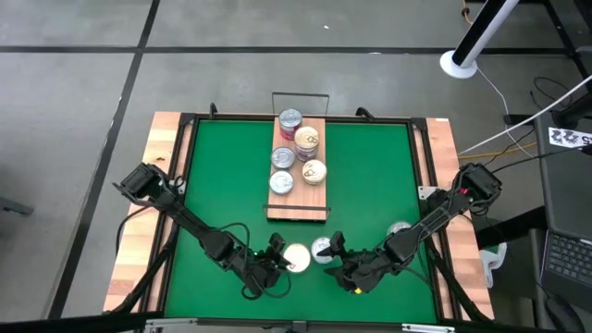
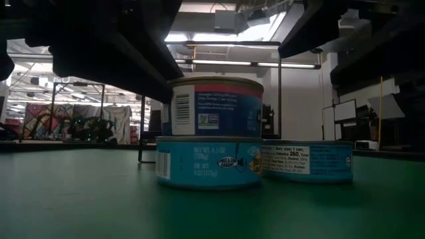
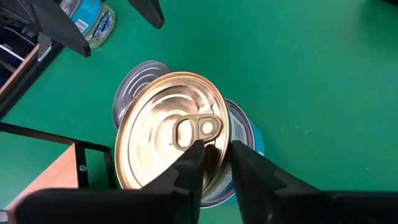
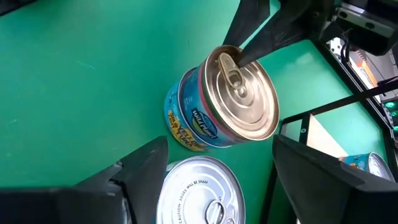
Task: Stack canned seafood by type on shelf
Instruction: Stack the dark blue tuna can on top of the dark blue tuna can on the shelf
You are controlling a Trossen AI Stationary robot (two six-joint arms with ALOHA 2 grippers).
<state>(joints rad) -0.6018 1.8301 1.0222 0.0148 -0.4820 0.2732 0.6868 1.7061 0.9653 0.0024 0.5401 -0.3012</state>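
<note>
Near the table's front edge a gold-topped tin (image 3: 168,130) sits stacked on a light-blue-labelled tin (image 2: 209,162). My left gripper (image 3: 217,155) hangs over the gold lid with only a narrow gap between its fingers. Just to the right lies a silver-topped tin (image 4: 199,193) flat on the mat. My right gripper (image 4: 217,168) is wide open above it, one finger on each side, touching nothing. Another blue-labelled tin (image 1: 400,228) lies farther right. The shelf (image 1: 298,209) at the far middle carries several tins (image 1: 294,153), some of them stacked. My left gripper comes at the top tin slanting down from the near left. Its fingertips (image 4: 249,46) stand at the pull tab (image 3: 196,129) on the gold lid. Whether they touch the tab or the lid I cannot tell. The tin sits level on the tin beneath.
The green mat (image 1: 370,176) lies bare on both sides of the shelf. A dark wire rail (image 1: 298,95) stands at the shelf's far end and another (image 4: 298,124) at its near end, close to the stacked tins. A wooden border (image 1: 162,139) frames the mat.
</note>
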